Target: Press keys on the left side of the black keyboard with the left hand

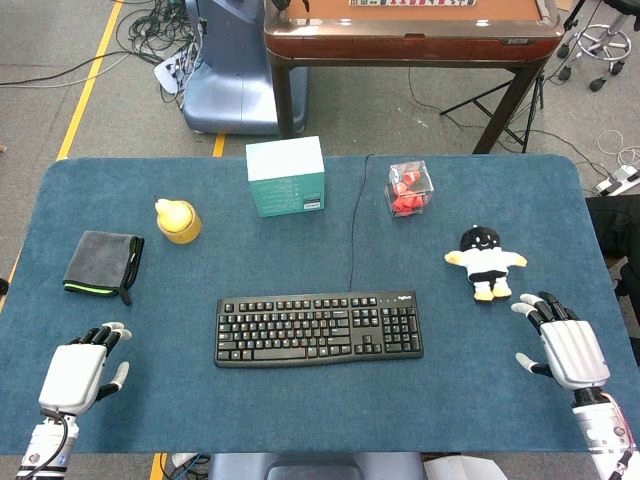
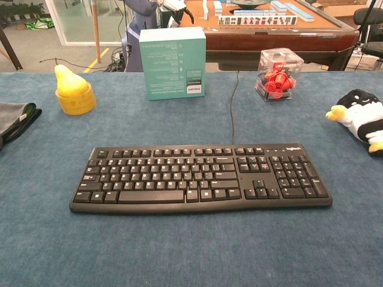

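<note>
Nothing looks pressed yet: the left robot hand (image 1: 80,368) hovers released, fingers apart, above the blue felt surface (image 1: 300,420), the black corded plastic keyboard (image 1: 318,328) well off to its right.

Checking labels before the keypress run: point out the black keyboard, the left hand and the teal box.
black keyboard (image 2: 179,176), chest view, main key block.
left hand (image 1: 78,370), head view, back of the hand.
teal box (image 2: 173,63), chest view, front face.
</note>
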`<state>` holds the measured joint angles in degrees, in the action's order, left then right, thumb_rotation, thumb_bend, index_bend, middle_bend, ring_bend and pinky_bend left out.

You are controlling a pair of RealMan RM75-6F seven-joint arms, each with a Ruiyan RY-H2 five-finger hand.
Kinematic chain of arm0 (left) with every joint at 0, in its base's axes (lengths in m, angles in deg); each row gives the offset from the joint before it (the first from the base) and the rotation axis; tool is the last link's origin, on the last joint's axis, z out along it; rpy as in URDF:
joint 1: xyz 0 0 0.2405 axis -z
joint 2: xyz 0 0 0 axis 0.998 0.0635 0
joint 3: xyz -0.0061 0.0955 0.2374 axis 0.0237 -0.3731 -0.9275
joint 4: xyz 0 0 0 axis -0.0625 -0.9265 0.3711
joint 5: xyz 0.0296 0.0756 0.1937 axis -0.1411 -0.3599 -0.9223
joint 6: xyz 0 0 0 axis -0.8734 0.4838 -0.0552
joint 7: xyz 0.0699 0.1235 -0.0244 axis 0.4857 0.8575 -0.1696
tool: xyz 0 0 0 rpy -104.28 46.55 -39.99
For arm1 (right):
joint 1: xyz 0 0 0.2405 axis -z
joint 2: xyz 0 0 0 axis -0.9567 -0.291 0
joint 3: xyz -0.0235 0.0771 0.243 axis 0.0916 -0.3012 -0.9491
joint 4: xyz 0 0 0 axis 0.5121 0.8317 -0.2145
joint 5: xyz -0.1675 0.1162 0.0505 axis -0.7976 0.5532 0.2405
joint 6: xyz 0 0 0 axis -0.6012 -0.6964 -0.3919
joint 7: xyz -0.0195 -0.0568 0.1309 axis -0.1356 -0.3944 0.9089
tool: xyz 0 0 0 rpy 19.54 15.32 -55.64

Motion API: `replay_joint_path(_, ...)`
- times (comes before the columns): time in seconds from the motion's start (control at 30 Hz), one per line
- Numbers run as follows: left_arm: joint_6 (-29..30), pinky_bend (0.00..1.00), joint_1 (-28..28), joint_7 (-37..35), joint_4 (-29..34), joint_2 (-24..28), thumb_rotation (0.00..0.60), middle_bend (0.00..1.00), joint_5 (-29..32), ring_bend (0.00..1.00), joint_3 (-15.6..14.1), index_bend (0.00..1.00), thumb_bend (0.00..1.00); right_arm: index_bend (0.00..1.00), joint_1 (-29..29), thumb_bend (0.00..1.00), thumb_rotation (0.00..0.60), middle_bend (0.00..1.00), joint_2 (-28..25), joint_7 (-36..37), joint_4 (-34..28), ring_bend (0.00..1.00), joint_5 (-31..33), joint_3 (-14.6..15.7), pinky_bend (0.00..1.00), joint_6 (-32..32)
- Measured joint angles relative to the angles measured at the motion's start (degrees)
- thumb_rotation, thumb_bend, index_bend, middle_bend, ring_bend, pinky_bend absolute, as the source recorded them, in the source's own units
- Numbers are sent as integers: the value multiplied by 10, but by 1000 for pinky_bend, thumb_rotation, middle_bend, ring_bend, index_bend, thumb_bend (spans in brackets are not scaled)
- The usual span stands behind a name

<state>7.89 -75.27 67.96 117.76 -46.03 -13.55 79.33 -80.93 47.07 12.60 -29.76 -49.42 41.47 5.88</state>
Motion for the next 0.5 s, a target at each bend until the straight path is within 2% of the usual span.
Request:
replay_joint_path(0.37, -13, 504, -2, -17, -5, -2, 600, 268, -36, 304, 1, 368, 352, 299, 3, 100, 600, 224, -2, 6, -1, 129, 3, 0, 371, -6)
replay_joint_path(0.5, -26, 560, 7, -21, -4, -1, 600, 333, -57, 384, 4, 393, 353, 300, 4, 100, 600, 224, -1, 4, -1, 129, 4, 0, 371, -5)
